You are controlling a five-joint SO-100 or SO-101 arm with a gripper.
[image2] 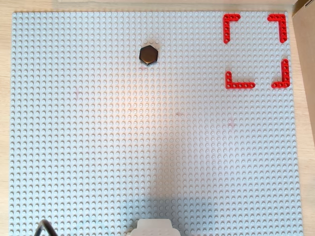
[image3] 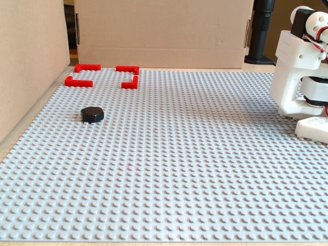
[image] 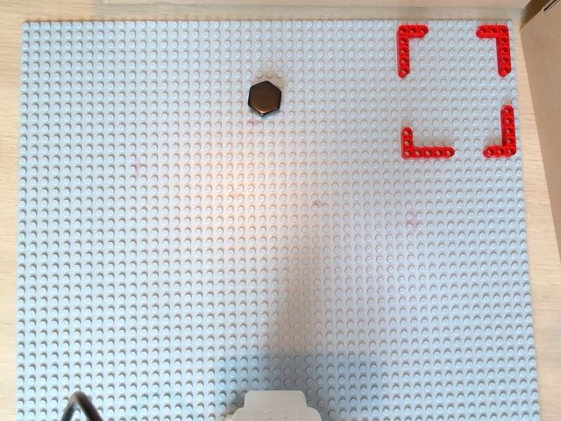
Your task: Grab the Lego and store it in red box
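Note:
The Lego (image: 264, 98) (image2: 148, 55) is a small dark hexagonal piece with a glossy top. In both overhead views it lies alone on the grey studded baseplate (image: 175, 263), upper middle. The fixed view shows the Lego (image3: 93, 114) at the left. The red box (image: 410, 35) (image2: 230, 19) is a square of red L-shaped corner brackets at the baseplate's top right corner, nothing inside it. In the fixed view the red box (image3: 87, 67) sits at the far left. Only the arm's white body (image3: 302, 66) and base (image: 273, 406) show; the gripper is out of frame.
Cardboard walls (image3: 164, 31) stand along the back and left of the baseplate in the fixed view, close to the red brackets. A black post (image3: 261, 31) rises behind the arm. A dark cable loop (image: 81, 405) pokes in at the bottom left of the overhead views.

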